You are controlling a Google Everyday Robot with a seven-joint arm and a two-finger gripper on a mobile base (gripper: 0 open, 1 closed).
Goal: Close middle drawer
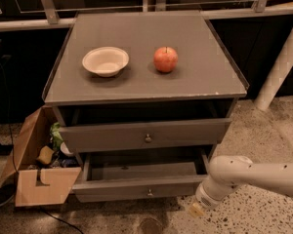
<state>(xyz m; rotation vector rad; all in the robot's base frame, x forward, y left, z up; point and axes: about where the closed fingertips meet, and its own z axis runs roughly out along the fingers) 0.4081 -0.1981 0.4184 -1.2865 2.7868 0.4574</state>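
The middle drawer [136, 186] is the lower of the two open drawers of the grey cabinet. It is pulled far out, its bare grey inside shows, and a small brass knob [149, 192] sits at the centre of its front. My gripper [197, 208] hangs low at the end of the white arm [244, 174]. It is just off the drawer front's right end, close to the floor. Whether it touches the front is not visible.
The upper drawer [146, 134] stands slightly open. A white bowl [105, 61] and a red apple [165, 59] sit on the cabinet top [141, 82]. An open cardboard box [39, 179] with clutter stands on the floor at the left. A white post [283, 57] stands at the right.
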